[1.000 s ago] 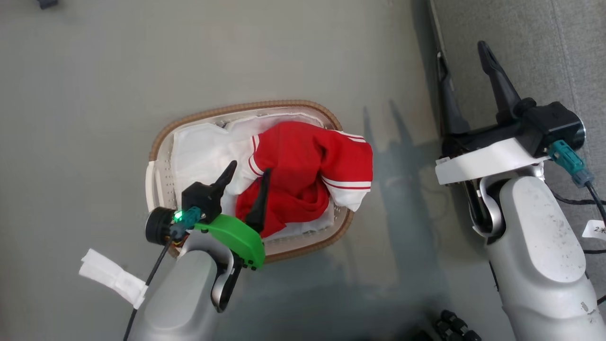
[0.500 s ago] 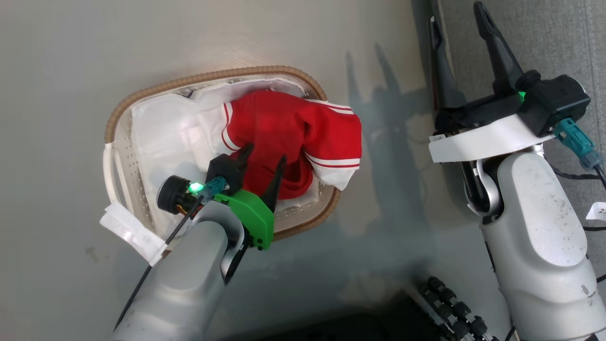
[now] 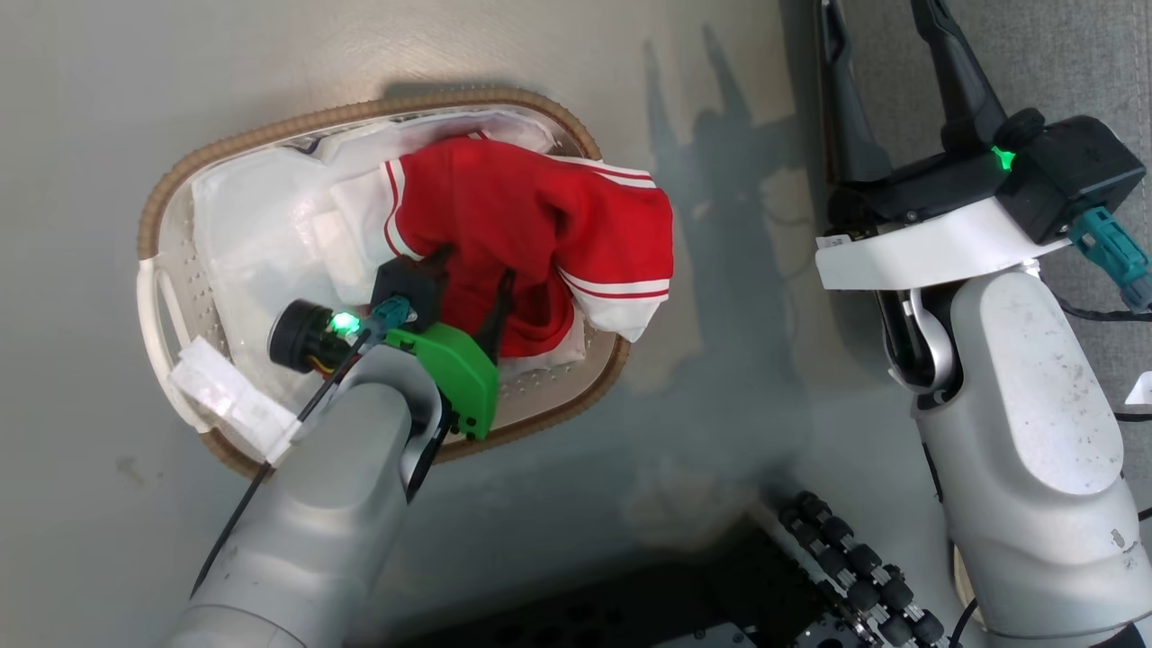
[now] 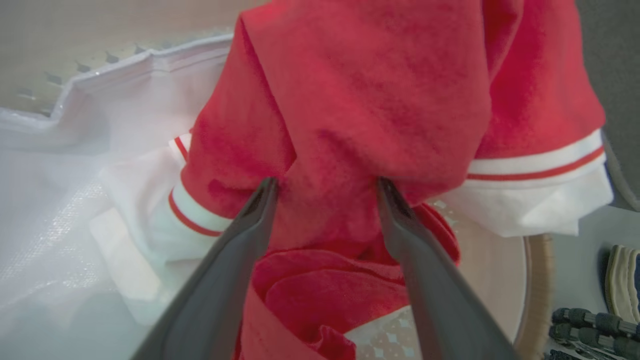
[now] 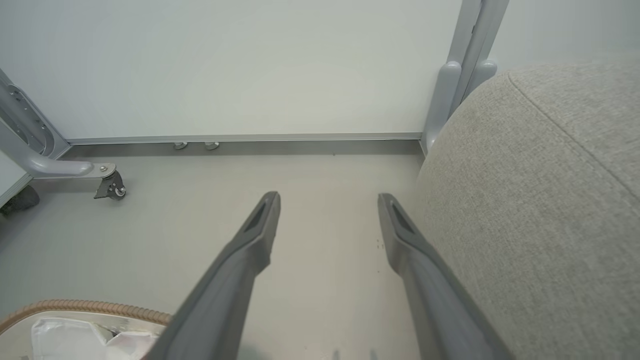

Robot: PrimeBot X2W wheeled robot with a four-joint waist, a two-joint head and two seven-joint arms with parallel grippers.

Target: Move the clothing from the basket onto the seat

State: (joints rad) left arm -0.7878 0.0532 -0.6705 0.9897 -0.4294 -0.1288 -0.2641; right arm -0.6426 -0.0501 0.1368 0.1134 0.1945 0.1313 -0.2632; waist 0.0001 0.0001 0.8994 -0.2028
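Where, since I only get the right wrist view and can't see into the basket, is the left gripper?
Observer: The left gripper is down in the basket, its open fingers pressed against the red clothing.
Operator: Has it caught any fabric?
Observer: Not yet; red fabric bulges between the jaws, which stand wide apart.
Operator: Is all the clothing inside?
Observer: No, a white-hemmed part drapes out over the basket's side toward the seat.

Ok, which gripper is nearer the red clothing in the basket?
Left. The left gripper is open with both fingertips against the clothing inside the basket. The right gripper hangs open above the floor beside the seat, clear of the clothing.
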